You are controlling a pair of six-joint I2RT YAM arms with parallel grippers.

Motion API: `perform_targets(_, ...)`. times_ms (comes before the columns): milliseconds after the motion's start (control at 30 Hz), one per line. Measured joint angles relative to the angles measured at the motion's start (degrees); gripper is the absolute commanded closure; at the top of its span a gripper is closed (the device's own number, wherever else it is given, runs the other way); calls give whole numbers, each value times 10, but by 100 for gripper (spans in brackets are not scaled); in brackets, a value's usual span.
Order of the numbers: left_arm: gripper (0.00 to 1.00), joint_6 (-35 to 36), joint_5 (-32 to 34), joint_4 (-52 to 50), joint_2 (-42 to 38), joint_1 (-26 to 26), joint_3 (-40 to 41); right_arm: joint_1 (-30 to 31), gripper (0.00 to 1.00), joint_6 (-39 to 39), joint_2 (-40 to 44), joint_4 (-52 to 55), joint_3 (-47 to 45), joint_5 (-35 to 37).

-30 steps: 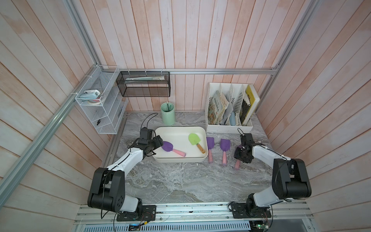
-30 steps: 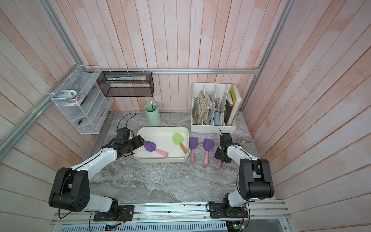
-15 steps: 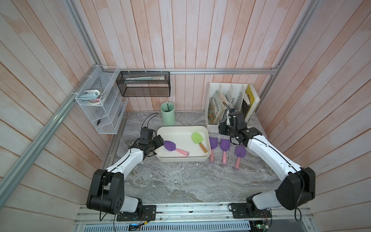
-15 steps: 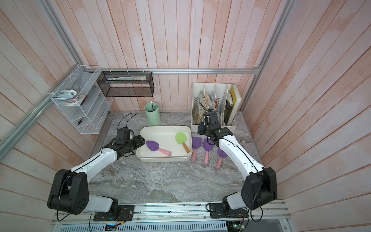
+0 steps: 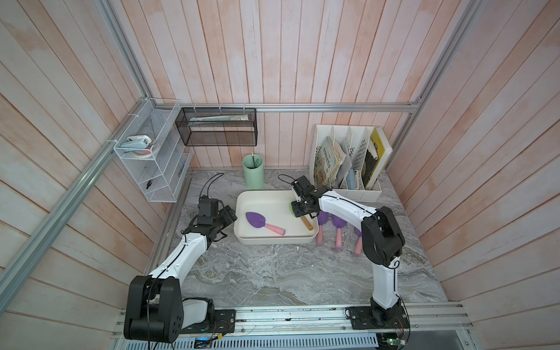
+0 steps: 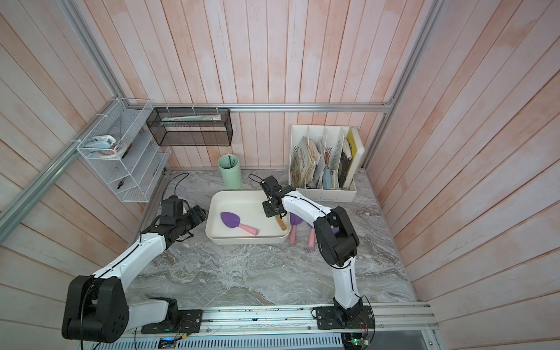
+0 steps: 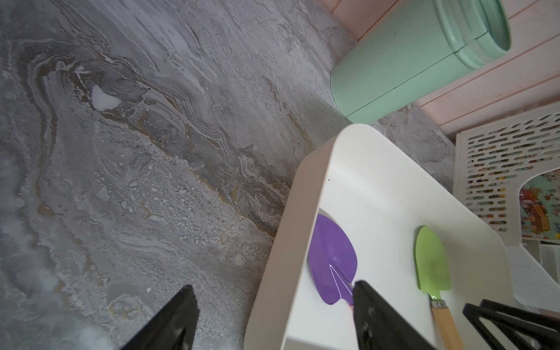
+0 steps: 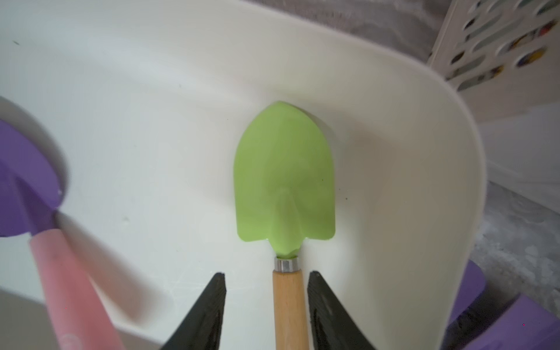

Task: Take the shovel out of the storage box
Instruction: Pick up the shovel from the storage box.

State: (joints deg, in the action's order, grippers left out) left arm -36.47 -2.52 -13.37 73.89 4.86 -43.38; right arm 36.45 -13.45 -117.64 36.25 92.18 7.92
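Right gripper (image 8: 266, 274) straddles the handle of the green shovel (image 8: 285, 175) inside the box (image 8: 424, 181), jaws part open, not gripping. Left gripper (image 7: 272, 285) gapes wide in the air just left of the box, empty.

Grey marbled table (image 5: 272, 272) carries four things: cream storage box (image 5: 274, 241) mid-table, mint cup (image 5: 253, 177) just behind it by the back wall, white file rack (image 5: 360, 194) in the far right corner, and three purple pink-handled shovels (image 5: 338, 239) lying flat in a row just right of the box.
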Motion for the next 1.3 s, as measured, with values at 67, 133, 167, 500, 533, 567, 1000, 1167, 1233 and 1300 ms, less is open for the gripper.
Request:
perform_targets(67, 16, 0, 0, -2, 0, 0, 0, -1, 53, 0, -14, 12, 7, 9)
perform_targets(133, 17, 0, 0, -4, 0, 0, 0, -1, 53, 0, -23, 21, 14, 17)
perform_targets(167, 16, 0, 0, -5, 0, 0, 0, -1, 53, 0, -26, 24, 17, 19)
perform_targets(500, 16, 0, 0, -8, 0, -2, 0, 14, 55, -15, -69, 26, 23, 11)
perform_targets(533, 16, 1, 0, -8, 0, -2, 0, 16, 56, -17, -69, 26, 23, 10)
perform_targets(567, 16, 1, 0, -8, 0, -2, 0, 18, 57, -19, -70, 24, 23, 9)
perform_targets(1000, 16, 2, 0, -8, 0, -2, 0, 47, 100, -41, -72, 2, 29, -18)
perform_targets(1167, 17, 2, 3, -8, -1, -2, 1, 44, 100, -45, -7, -14, 3, -16)
perform_targets(1233, 16, 2, 4, -7, -1, -2, 2, 31, 100, -52, 62, -23, -23, -14)
perform_targets(1300, 16, 2, 4, -7, -1, -2, 5, 3, 100, -61, 152, -41, -55, -9)
